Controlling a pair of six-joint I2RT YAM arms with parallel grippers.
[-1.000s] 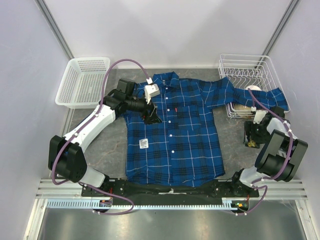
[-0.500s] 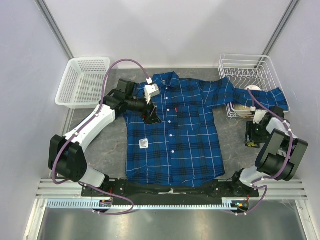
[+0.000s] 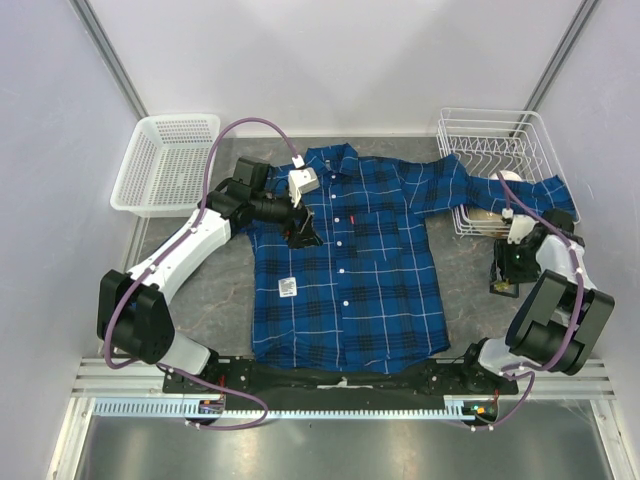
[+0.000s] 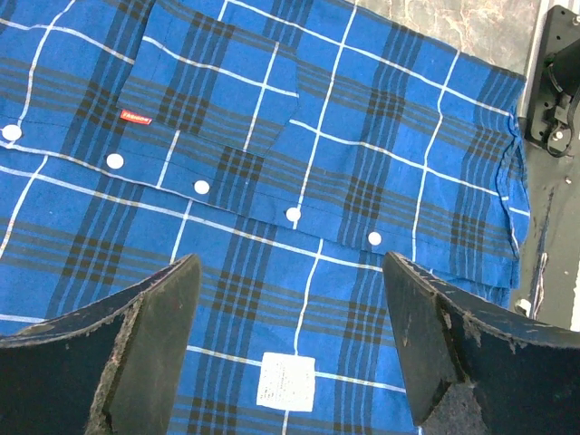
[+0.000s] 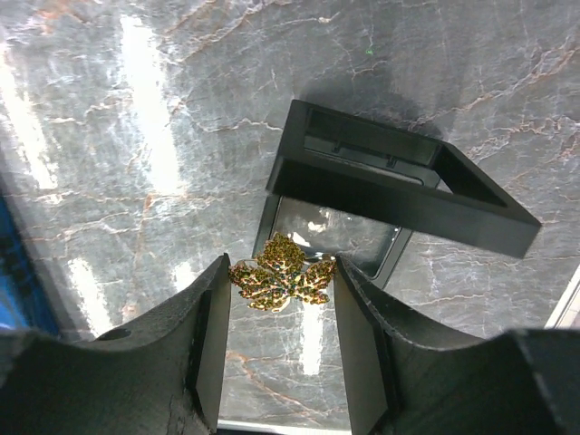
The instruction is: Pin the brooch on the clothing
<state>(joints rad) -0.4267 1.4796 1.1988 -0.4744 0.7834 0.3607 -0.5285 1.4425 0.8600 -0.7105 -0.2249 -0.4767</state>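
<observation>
The clothing is lying flat in the middle of the top view, and the left gripper is hovering over its upper left part with jaws spread wide, holding nothing. At the right edge the right gripper is pinching the brooch close by a small black box, well apart from the shirt. I am judging that only the pick-up is done, while carrying and pinning are remaining.

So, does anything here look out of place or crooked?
One thing stands out. The clothing lies spread flat, but one sleeve stretches out sideways and is draped across the white wire rack at the far right, instead of lying flat like the rest. Nothing looks spilled or damaged.
</observation>
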